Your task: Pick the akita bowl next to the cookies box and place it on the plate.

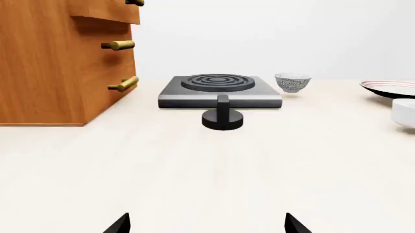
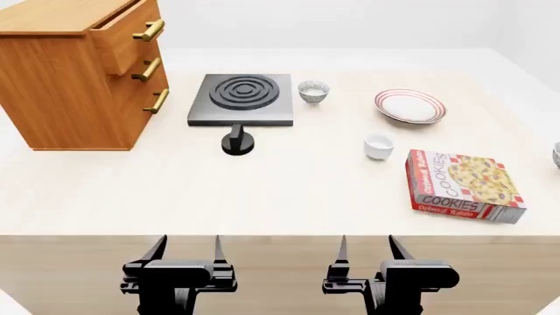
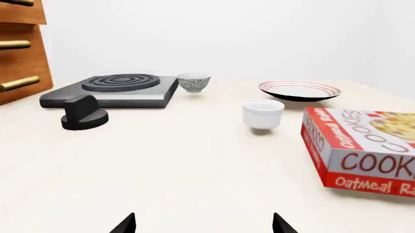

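The red-and-white cookies box [image 2: 462,186] lies flat at the right of the counter, and also shows close up as the cookies box [image 3: 363,150]. Just past it, cut by the head view's right edge, is a sliver of a speckled akita bowl [image 2: 557,155]. The plate [image 2: 410,105] with red rings sits farther back; it also shows as the plate [image 3: 300,90]. My left gripper [image 2: 185,246] and right gripper [image 2: 366,246] hover over the counter's front edge, both open and holding nothing, far from the bowl.
A second speckled bowl [image 2: 313,90] stands beside the black stove burner [image 2: 242,98]. In front of the burner sits a black knob [image 2: 237,142]. A plain white cup [image 2: 379,145] stands between plate and box. A wooden drawer cabinet [image 2: 70,72] fills the back left.
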